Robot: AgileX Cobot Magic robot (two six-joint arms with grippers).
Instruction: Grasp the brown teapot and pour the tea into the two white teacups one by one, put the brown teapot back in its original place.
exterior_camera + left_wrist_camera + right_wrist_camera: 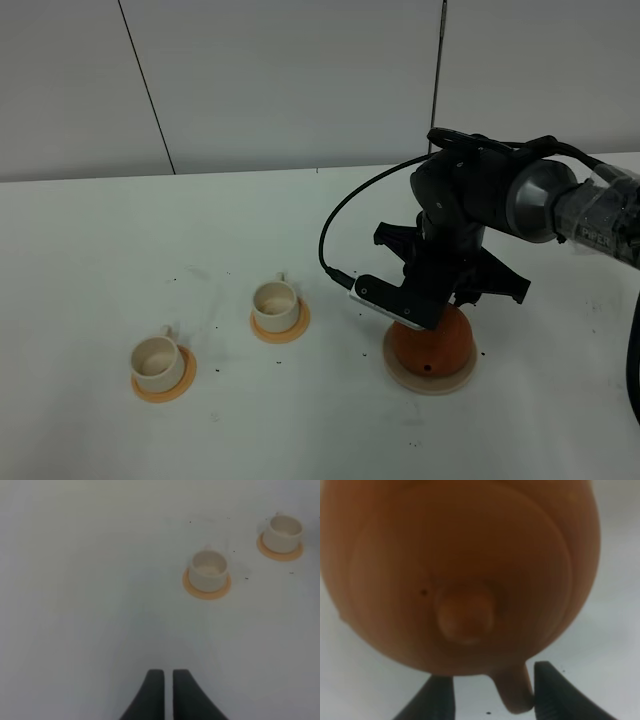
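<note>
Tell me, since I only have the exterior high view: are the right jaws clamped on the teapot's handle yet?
Observer: Not clamped. In the right wrist view the handle of the teapot sits between open jaws, one right beside it, the other well clear.
Operator: And the left arm? It's out of my picture.
Observer: The left wrist view shows its jaws all but shut, only a thin slit between them, holding nothing, above the table.
Operator: Is anything near them?
Observer: Both cups on their coasters lie ahead, well apart from those jaws.
</note>
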